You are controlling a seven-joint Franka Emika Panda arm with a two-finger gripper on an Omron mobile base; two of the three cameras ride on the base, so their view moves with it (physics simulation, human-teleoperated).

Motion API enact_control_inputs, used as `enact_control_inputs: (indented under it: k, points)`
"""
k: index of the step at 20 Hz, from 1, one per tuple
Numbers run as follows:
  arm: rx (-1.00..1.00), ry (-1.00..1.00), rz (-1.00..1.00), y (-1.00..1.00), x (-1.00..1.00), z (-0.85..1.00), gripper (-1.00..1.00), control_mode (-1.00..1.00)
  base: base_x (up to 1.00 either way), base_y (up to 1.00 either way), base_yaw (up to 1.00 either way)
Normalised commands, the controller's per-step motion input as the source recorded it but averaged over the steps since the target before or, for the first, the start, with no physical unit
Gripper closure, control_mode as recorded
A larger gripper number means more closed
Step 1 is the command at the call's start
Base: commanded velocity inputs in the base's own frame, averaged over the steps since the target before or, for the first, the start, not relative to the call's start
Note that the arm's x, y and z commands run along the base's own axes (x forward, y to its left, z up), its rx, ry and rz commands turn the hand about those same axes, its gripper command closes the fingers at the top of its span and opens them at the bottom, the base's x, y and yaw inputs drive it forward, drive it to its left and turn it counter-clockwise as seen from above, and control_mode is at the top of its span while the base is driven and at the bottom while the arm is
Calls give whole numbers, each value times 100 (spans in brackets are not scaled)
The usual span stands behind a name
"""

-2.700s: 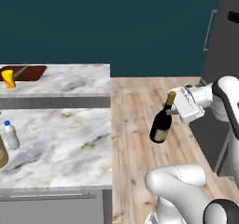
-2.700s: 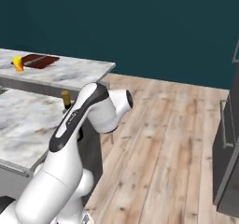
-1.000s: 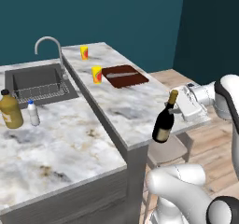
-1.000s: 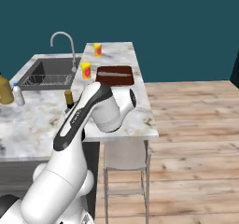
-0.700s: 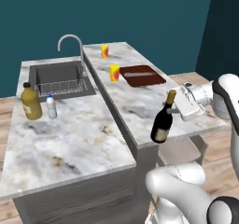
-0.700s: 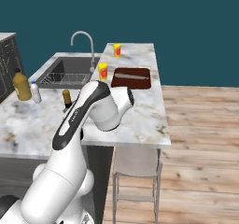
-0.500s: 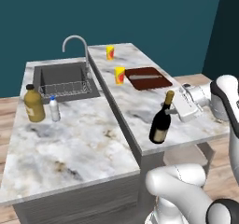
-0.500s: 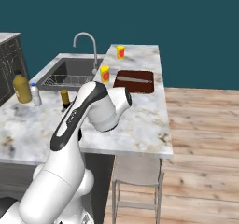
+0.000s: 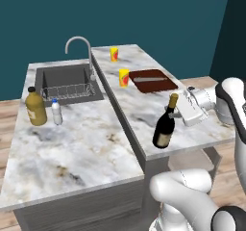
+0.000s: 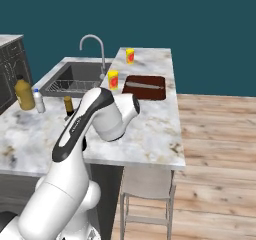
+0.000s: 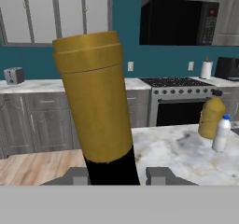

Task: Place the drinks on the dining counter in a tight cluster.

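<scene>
The jaws (image 9: pixel 178 110) are clamped on the neck of the tall dark wine bottle with a gold foil top and tan label (image 9: pixel 165 123), holding it upright over the near end of the long, narrow raised marble desk with a grey front edge (image 9: pixel 144 110). Whether its base touches the marble or hangs just above is hard to tell from these angles. In the hand view the foil neck (image 11: pixel 95 99) rises between the two dark fingertips (image 11: pixel 162 175).

On the lower, wider marble desk beside the steel sink (image 9: pixel 66 83) stand the squat amber-yellow bottle with a black cap (image 9: pixel 35 107) and, just beside it, the small clear water bottle with a blue cap (image 9: pixel 56 112), both well apart from the wine bottle. Farther along the raised desk lie a dark red-brown rectangular tray (image 9: pixel 152 80) and two yellow cups with red marks (image 9: pixel 124 77), one near the tray, the other (image 9: pixel 114 53) at the far end.
</scene>
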Motion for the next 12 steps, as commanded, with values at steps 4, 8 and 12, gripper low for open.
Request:
enact_control_inputs:
  k: [4,8,12]
  points:
    - [0,0,0,0,0,0,100,100,12,0,1]
    - [0,0,0,0,0,0,100,100,12,0,2]
    - [0,4,3,0,40,0,100,-100,21,0,2]
